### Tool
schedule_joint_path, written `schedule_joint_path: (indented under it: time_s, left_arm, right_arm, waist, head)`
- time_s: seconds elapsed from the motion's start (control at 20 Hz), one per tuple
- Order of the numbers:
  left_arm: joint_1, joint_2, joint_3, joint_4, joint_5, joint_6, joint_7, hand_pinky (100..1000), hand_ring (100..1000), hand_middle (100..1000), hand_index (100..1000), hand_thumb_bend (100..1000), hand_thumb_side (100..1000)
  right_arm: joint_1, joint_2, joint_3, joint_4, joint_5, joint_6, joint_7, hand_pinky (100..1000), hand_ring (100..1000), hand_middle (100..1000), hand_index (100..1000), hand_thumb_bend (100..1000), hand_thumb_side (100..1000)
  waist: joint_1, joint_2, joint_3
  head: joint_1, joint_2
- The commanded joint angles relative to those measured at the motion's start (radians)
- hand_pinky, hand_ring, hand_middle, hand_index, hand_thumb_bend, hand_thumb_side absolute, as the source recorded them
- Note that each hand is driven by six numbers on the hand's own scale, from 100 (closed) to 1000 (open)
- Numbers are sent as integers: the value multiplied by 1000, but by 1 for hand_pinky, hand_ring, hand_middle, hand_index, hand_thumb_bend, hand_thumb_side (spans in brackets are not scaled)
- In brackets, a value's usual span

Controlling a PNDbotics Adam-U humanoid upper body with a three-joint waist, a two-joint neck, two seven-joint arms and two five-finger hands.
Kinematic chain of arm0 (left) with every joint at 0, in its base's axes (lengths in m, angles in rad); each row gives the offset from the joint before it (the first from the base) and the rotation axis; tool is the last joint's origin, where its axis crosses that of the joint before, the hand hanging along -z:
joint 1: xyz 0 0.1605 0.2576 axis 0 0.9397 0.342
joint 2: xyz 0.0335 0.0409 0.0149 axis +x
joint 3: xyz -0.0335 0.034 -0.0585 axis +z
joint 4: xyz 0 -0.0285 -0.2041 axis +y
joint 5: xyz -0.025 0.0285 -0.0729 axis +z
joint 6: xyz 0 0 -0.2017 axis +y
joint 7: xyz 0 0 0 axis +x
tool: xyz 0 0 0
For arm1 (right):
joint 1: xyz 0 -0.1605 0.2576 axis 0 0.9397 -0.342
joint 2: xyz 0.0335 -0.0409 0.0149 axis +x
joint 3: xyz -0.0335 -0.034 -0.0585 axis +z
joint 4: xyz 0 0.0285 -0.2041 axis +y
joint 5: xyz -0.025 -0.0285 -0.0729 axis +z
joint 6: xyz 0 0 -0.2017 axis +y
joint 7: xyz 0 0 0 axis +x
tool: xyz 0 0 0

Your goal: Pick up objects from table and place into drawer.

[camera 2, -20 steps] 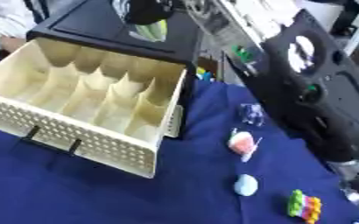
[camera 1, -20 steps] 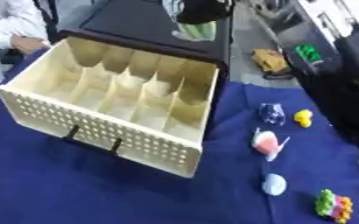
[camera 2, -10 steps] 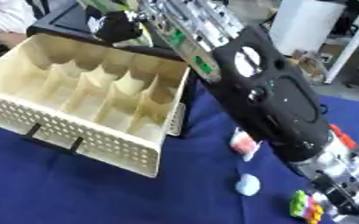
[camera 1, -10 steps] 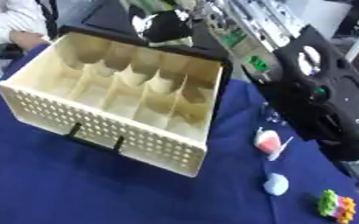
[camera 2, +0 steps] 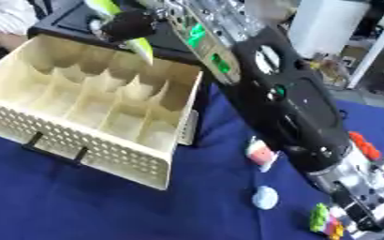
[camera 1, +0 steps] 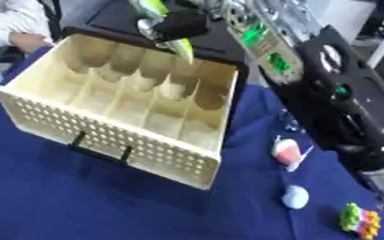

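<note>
A cream drawer [camera 1: 105, 136] with several divided compartments, a perforated front and a black handle stands pulled out of a black cabinet [camera 1: 117, 16] on the blue cloth. My right hand [camera 1: 179, 26] hangs over the drawer's back row, shut on a long yellow-green object [camera 1: 181, 48] whose tip points down toward a back compartment. The right arm [camera 2: 285, 98] stretches from the lower right across the table. On the cloth to the right of the drawer lie a pink-and-white object [camera 1: 287, 151], a pale blue round object [camera 1: 294, 197] and a green, yellow and pink object [camera 1: 358, 220].
A small bluish thing [camera 1: 289, 123] sits partly hidden by the arm near the drawer's right side. The blue cloth [camera 1: 80, 201] stretches in front of the drawer. Shelving and clutter stand beyond the table at the upper right.
My right arm has swung in from the right, carrying the yellow-green object from above the cabinet down to the drawer's back row. The camera has also shifted.
</note>
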Motion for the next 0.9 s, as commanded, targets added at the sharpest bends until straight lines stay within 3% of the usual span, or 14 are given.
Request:
schedule_joint_path:
  time_s: [0.05,0.65,0.9]
  left_arm:
    - [-13,11,1,-13,3,-1,-4,631,783,738,857,418,1000]
    - [-20,13,2,-13,7,-3,-6,636,784,738,857,421,1000]
    - [-25,13,2,-13,11,-4,-7,639,786,739,857,425,1000]
  right_arm:
    - [-16,-27,-26,-27,-36,14,1,923,965,821,888,432,1000]
    - [-26,-36,-70,-119,-184,119,-10,913,984,792,880,577,1000]
    - [-33,-22,-109,-186,-257,187,-21,926,1000,799,913,754,1000]
  waist:
    - [18,-17,-4]
    - [17,-23,-19]
    - [13,-31,-24]
  head:
    - [4,-8]
    - [6,-12]
    - [7,-18]
